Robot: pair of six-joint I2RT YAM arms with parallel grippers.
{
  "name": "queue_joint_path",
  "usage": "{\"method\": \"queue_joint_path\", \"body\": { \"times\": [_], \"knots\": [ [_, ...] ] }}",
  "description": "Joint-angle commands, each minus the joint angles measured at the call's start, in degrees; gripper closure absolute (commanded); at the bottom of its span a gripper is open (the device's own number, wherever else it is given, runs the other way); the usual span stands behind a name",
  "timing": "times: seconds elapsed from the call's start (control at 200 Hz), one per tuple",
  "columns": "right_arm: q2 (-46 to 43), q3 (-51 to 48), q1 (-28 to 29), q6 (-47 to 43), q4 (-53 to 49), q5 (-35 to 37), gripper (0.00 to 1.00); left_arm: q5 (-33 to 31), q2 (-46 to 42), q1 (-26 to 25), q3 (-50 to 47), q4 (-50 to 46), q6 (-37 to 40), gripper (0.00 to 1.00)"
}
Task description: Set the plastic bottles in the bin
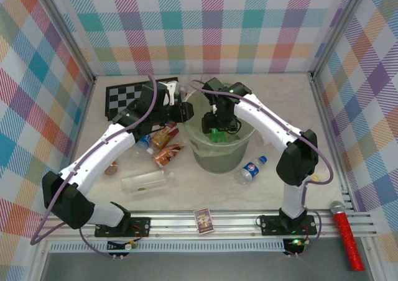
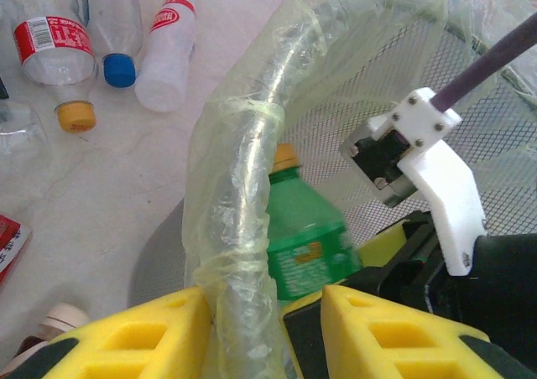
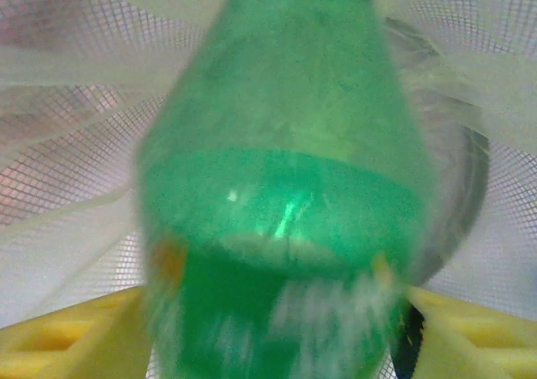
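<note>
Left wrist view: green bottle (image 2: pixel 304 243) is inside the liner-covered bin (image 2: pixel 242 186).

Pale table (image 1: pixel 280 107): bottles (image 1: pixel 147 181), bin (image 1: pixel 236 160), chessboard (image 1: pixel 121 99).

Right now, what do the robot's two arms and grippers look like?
The left arm and right arm have white tapered shells between chunky black joints, on black bases bolted to a metal rail. A purple cable runs along each. The left gripper and right gripper have blocky yellow fingers with recessed pockets; a white bracket sits at the right wrist.
</note>
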Motion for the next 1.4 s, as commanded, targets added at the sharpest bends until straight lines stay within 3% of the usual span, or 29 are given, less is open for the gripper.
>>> {"method": "queue_joint_path", "body": {
  "times": [0.0,0.245,0.405,0.605,0.82,0.975,1.165,1.195,1.395],
  "knots": [
    [-3.5,2.3,-0.5,-0.4,-2.1,-1.3,0.24,-0.6,0.9,-1.0,0.1,-0.7,-0.1,0.62],
    [-7.5,7.0,-0.9,-2.1,-5.9,-0.5,0.16,-0.5,1.5,-1.0,0.3,-0.6,0.0,0.62],
    [-12.8,11.6,-6.3,-1.4,-7.4,-1.7,0.17,-0.5,1.6,-1.0,0.2,-0.6,0.1,0.62],
    [-20.6,5.6,-20.3,-0.3,-3.1,-7.3,0.18,0.0,1.7,-1.0,0.0,-0.2,0.1,0.62],
    [-25.9,-11.0,-38.6,1.2,5.1,-12.7,0.18,-0.5,1.1,-1.0,-0.4,-0.3,0.2,0.62],
    [-25.0,-22.3,-47.5,3.7,13.8,-15.4,0.16,-0.3,1.0,-1.0,-0.7,-0.1,0.2,0.62],
    [-21.3,-30.4,-48.8,13.4,23.8,-12.5,0.05,-0.3,1.0,-1.0,-0.8,0.0,0.0,0.62],
    [-20.4,-31.0,-48.9,14.7,24.6,-12.0,0.00,-0.3,1.0,-1.0,-0.7,0.2,-0.1,0.62],
    [-11.6,-30.3,-48.8,17.7,26.0,-7.8,0.01,0.1,1.2,-1.0,-0.7,0.3,-0.3,0.62]
  ]
}}
